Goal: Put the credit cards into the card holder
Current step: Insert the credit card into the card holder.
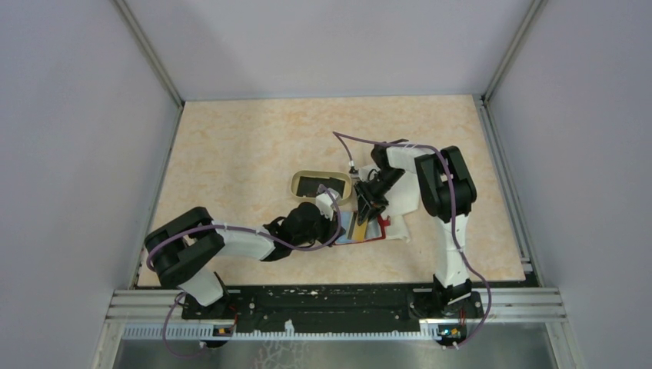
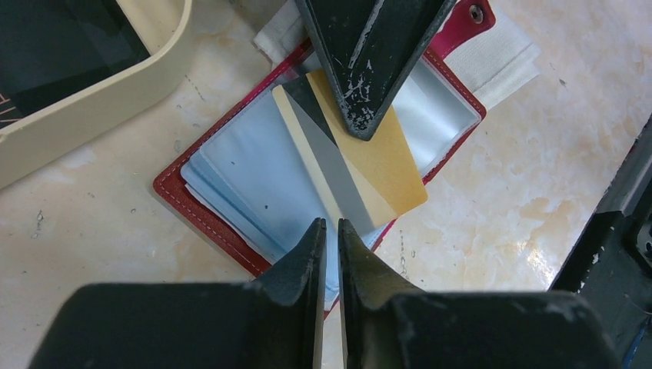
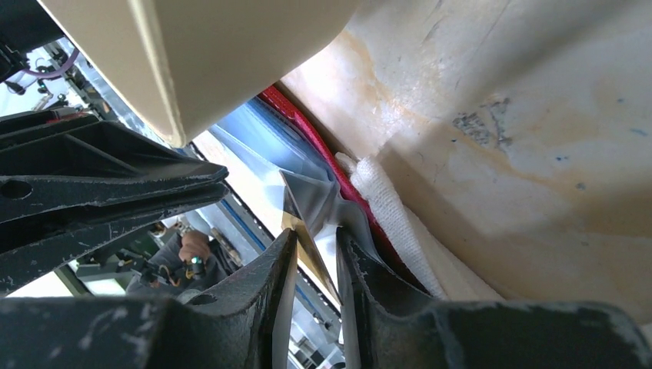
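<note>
The red card holder (image 2: 201, 216) lies open on the table, its clear sleeves facing up (image 1: 360, 234). A yellow credit card (image 2: 380, 165) with a grey stripe sticks partway out of a sleeve. My right gripper (image 3: 315, 234) stands over that card's outer end; its jaws are slightly apart and the card's edge (image 3: 306, 229) touches only one finger. My left gripper (image 2: 330, 224) sits at the holder's near corner, its jaws almost together with nothing between them. A black credit card (image 2: 61, 46) lies in the tan tray.
The tan oval tray (image 1: 296, 183) stands just behind and left of the holder, close to both grippers. A white cloth (image 2: 500, 65) lies under the holder's far side. Walls enclose the table on three sides.
</note>
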You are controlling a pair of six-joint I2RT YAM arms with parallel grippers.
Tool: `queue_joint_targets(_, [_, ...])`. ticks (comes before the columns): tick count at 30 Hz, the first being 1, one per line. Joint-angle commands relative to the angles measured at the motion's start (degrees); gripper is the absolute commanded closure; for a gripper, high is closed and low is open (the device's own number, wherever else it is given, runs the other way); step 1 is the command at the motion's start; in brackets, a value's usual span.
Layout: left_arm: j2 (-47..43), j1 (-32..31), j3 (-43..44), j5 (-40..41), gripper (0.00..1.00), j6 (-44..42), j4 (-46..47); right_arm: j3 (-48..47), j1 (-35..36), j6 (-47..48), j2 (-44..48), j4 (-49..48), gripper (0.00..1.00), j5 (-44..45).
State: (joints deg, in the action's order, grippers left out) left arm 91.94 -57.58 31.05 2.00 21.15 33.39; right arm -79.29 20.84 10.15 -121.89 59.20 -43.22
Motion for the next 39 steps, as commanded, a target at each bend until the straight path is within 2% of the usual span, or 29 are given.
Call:
queue_joint_targets(1, [-0.6, 0.1, -0.8, -1.7, 0.84, -0.6, 3.3, -0.1, 1.5, 1.6, -1.2, -5.5, 0.73, 5.1])
queue_joint_targets(8, [-4.3, 0.1, 0.2, -12.3, 0.81, 3.0, 4.0, 0.0, 1.4, 2.8, 0.1, -5.4, 0.73, 4.6])
queue_joint_targets(11, [-3.4, 0.0, 0.9, -16.7, 0.8, 7.0, 7.4, -0.3, 1.4, 2.9, 0.7, -5.4, 0.73, 4.3])
queue_joint_targets(14, [-0.4, -0.6, 3.1, -17.4, 0.8, 10.0, 9.2, -0.6, 1.4, 2.9, 0.7, -5.5, 0.73, 4.1])
queue_joint_targets(19, [5.4, -4.1, 9.4, -10.9, 0.8, 11.4, 4.8, -0.7, 1.3, 3.0, 0.4, -5.7, 0.72, 3.8])
queue_joint_targets(22, [8.5, -6.8, 14.7, -3.8, 0.8, 11.1, -2.2, -0.7, 1.4, 3.0, 0.4, -5.7, 0.72, 3.6])
queue_joint_targets(28, [12.7, -8.0, 20.4, 6.7, 0.8, 11.1, -11.2, -0.7, 1.4, 3.0, 1.0, -5.7, 0.72, 3.7])
queue_joint_targets(39, [14.8, -7.9, 23.8, 13.1, 0.79, 10.1, -16.0, -0.6, 1.4, 3.3, 1.5, -5.6, 0.7, 3.3])
